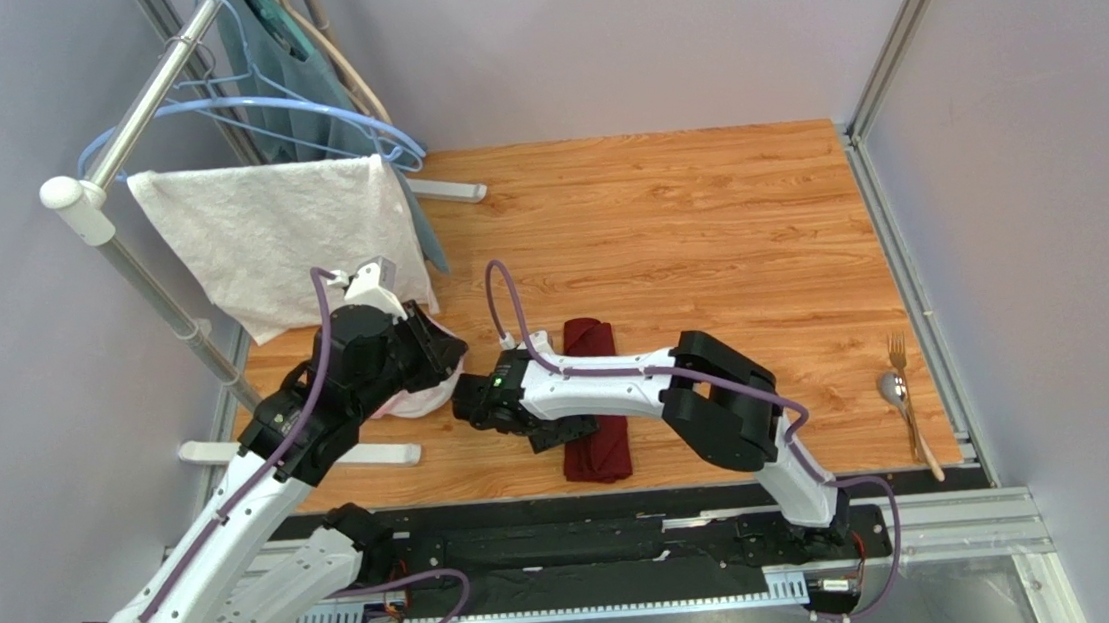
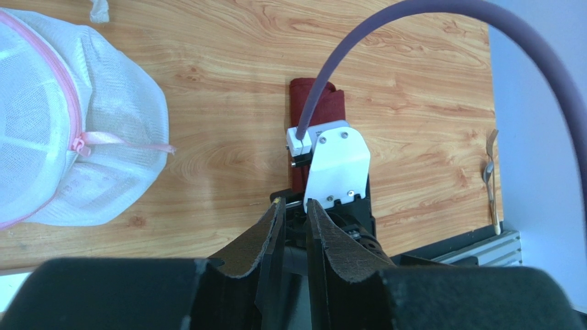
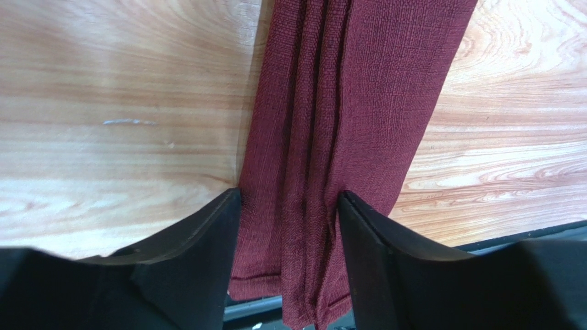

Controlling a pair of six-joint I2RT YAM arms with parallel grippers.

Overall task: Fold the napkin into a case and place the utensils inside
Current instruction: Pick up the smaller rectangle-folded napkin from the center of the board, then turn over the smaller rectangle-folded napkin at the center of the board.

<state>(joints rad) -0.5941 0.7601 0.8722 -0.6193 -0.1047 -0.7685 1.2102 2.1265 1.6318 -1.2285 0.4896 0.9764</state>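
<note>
Top view: the napkin [image 1: 604,455] lies folded into a narrow strip, with the fork [image 1: 898,357] and spoon [image 1: 894,392] well to its right.
Left wrist: the left gripper [image 2: 295,206], left of the napkin, is narrowly parted and empty.
Right wrist: the right gripper [image 3: 289,196] is spread astride the napkin's near end (perhaps touching it).

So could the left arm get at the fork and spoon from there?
Probably not easily: the fork and spoon lie at the far right edge of the table, and the right arm stretches across over the napkin in between.
</note>
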